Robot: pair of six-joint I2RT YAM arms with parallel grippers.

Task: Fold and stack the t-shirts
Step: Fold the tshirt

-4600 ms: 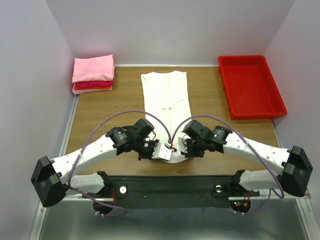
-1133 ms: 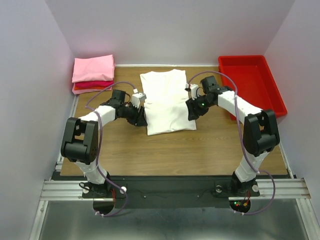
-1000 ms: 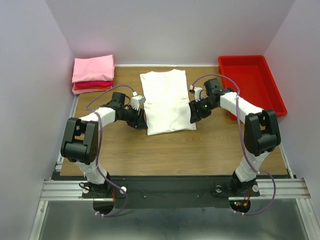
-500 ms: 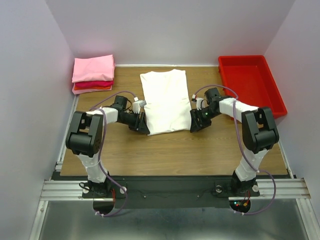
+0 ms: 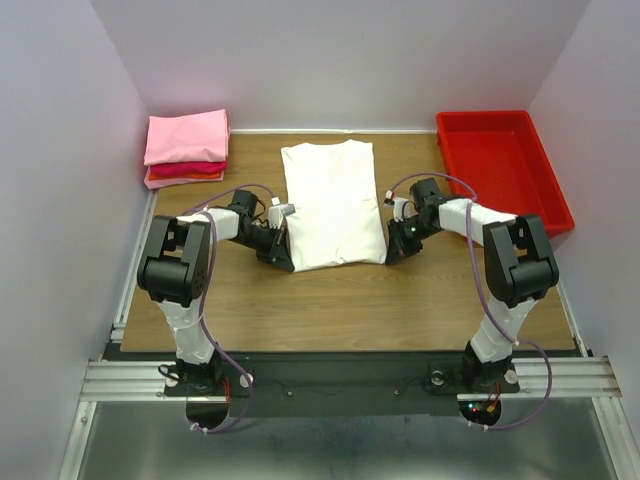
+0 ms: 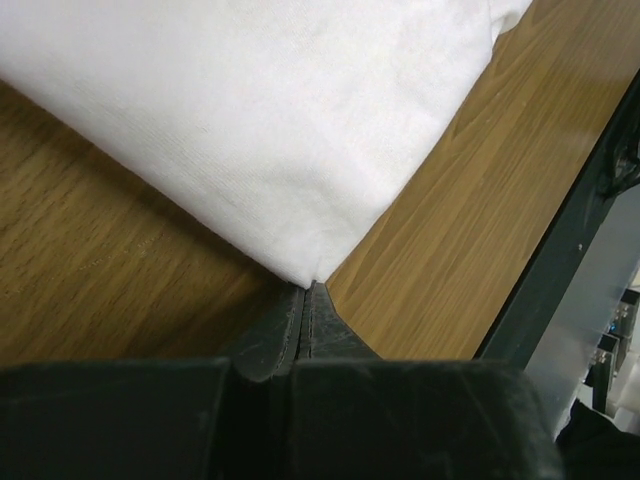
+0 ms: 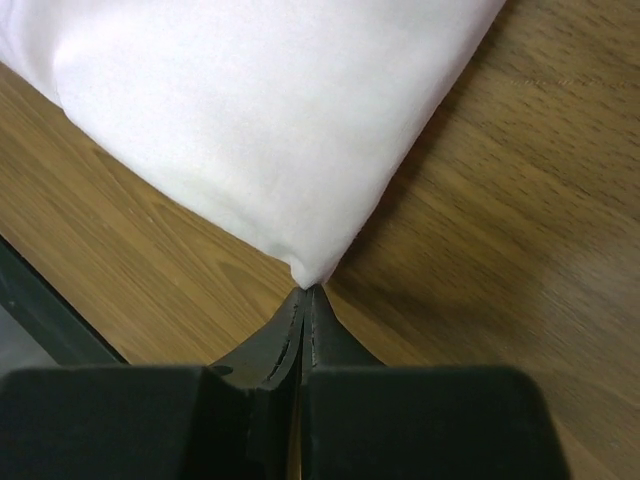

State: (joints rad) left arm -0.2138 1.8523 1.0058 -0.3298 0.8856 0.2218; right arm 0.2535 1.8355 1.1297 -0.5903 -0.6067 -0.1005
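- The white t-shirt (image 5: 333,205) lies flat mid-counter (image 5: 330,310) as a folded rectangle. Its long axis runs from the near edge toward the back wall.
- The left end effector (image 5: 283,257) sits at the shirt's near-left corner and the right end effector (image 5: 393,250) at its near-right corner. The cloth stretches away from both toward the far side.
- Both end effectors are closed to a thin seam. In each wrist view the corner tip meets the fingertips (image 6: 275,335), so each appears to pinch its corner, though the bite is very shallow.
- Neither arm is nearer; they hold mirrored places on the short near hem.
- Judged from this, the next fold should carry the near hem along the long axis toward the far hem.
- The pink and red stack (image 5: 186,148) waits at the far left, nearer the left arm; the red tray (image 5: 500,180) stands far right.
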